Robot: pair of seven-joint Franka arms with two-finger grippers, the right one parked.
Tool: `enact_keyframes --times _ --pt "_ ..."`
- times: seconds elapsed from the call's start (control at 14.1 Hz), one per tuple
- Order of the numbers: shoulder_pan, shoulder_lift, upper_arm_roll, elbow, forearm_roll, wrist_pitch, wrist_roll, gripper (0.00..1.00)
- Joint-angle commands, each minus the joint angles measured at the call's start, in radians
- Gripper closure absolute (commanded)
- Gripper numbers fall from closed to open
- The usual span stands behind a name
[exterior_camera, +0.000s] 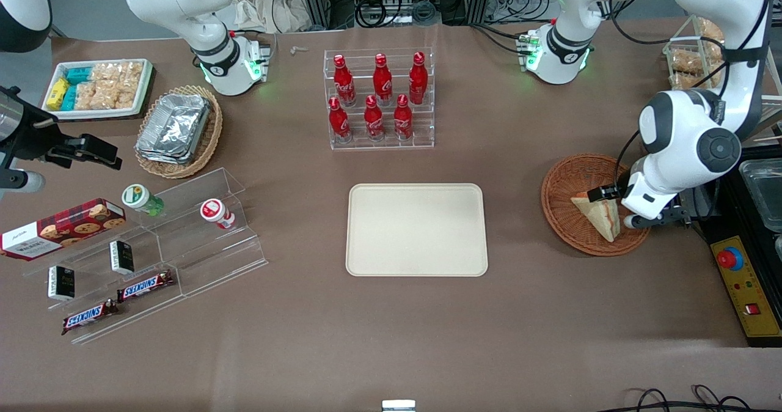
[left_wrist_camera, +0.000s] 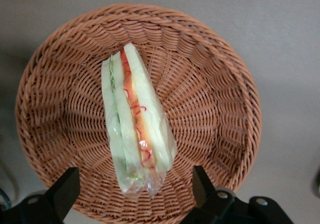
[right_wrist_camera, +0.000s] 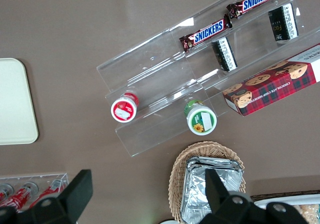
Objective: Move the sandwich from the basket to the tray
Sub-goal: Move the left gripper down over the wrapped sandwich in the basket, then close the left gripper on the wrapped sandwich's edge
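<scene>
The sandwich, a clear-wrapped wedge with orange-red and green filling, lies in the round reddish-brown basket toward the working arm's end of the table. My gripper hovers over the basket, open. In the left wrist view its two black fingers stand wide apart on either side of the sandwich, not touching it, with the basket beneath. The beige tray lies flat at the table's middle with nothing on it.
A clear rack of red bottles stands farther from the camera than the tray. A control box with a red button sits beside the basket. An acrylic snack shelf and a foil-container basket lie toward the parked arm's end.
</scene>
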State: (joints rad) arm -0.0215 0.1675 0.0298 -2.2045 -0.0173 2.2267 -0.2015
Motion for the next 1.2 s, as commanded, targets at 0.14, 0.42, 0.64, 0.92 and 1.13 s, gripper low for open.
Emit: enact_keyframes --times 0.14,0.42,0.64,0.92,1.13 --pt "0.005 0.044 -0.004 -0.014 -0.004 0.071 -0.139 0.0" --pt "0.005 0.06 -0.004 -0.017 -0.004 0.071 -0.142 0.14" --pt "0.003 0.067 -0.004 -0.017 -0.003 0.07 -0.205 0.53" --pt "0.003 0.067 -0.005 -0.004 0.0 0.061 -0.208 0.76" --pt "0.0 0.041 -0.008 0.052 0.003 -0.014 -0.197 0.76"
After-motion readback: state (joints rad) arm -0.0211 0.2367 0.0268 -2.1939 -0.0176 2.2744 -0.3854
